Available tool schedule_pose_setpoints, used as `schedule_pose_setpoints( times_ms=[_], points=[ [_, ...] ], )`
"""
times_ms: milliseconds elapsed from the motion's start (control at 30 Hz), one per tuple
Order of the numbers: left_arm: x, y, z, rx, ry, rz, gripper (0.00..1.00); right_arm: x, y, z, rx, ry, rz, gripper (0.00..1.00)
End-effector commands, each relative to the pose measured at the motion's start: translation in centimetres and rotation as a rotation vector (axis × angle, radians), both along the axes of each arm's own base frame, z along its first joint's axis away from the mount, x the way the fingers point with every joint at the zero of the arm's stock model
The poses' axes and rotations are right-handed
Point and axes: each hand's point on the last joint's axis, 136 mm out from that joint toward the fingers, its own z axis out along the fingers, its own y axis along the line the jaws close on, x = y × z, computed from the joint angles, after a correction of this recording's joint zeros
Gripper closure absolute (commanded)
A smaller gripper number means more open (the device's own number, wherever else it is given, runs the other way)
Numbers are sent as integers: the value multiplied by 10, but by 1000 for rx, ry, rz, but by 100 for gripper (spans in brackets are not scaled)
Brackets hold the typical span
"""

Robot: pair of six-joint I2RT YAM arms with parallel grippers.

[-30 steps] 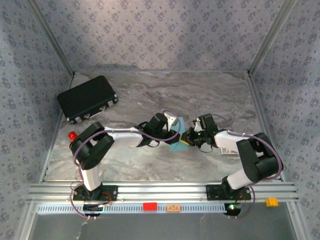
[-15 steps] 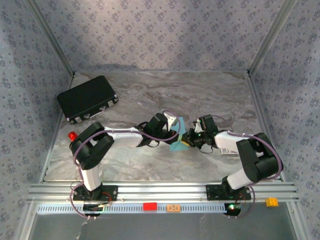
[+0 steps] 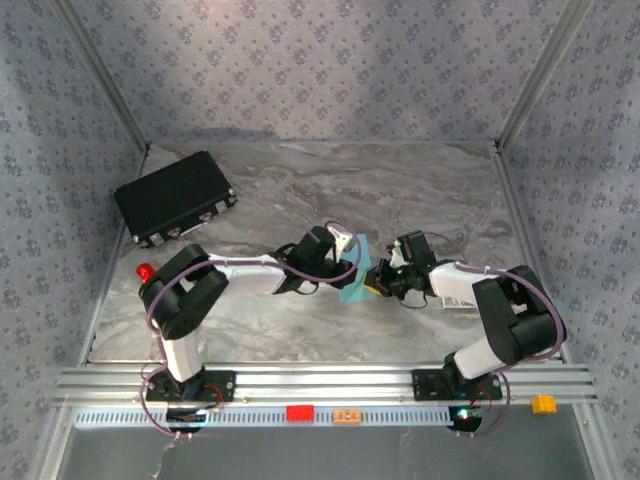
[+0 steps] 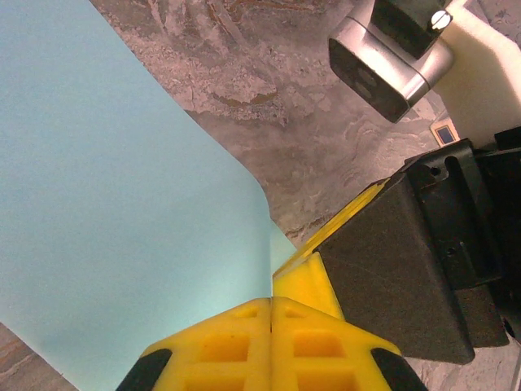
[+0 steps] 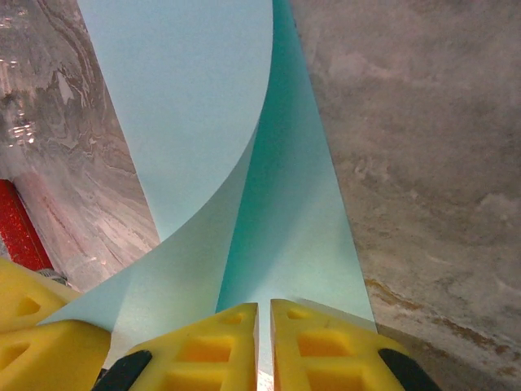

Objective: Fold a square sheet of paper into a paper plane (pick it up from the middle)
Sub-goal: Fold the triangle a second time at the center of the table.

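Observation:
The square sheet of paper point(image 3: 352, 291), light cyan-blue, is held off the table at mid-table between both grippers. It is bent over on itself in a loose curve, not flat. My left gripper point(image 3: 358, 272) comes in from the left. In the left wrist view its yellow fingertips point(image 4: 271, 303) are pressed together on the edge of the sheet point(image 4: 122, 204). My right gripper point(image 3: 376, 280) meets it from the right. In the right wrist view its jaws point(image 5: 264, 308) are slightly apart over the paper point(image 5: 285, 204), with a sliver of gap between them. The two grippers almost touch.
A black case point(image 3: 175, 197) lies at the back left. There is a small red object point(image 3: 146, 272) near the left arm, and a red stick point(image 5: 18, 228) at the left of the right wrist view. The metal frame point(image 3: 320, 380) borders the marble table at the front.
My left gripper has closed its jaws on the sheet. The paper has shifted slightly and stands a little more upright between the grippers. Both arms have barely moved.

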Motion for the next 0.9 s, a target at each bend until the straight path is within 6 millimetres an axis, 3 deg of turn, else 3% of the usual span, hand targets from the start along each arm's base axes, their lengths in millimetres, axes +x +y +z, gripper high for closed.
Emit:
schedule_pose_setpoints(
  times_ms=[0,500,867],
  points=[
    [2,0,5,-2,-9,1,100,-3,-4,-8,-29,20,7,87],
    [1,1,5,-6,-8,6,100,-1,1,-6,-13,19,4,88],
    [3,3,0,16,-12,8,100,-10,-10,-25,-97,63,8,89]
  ],
)
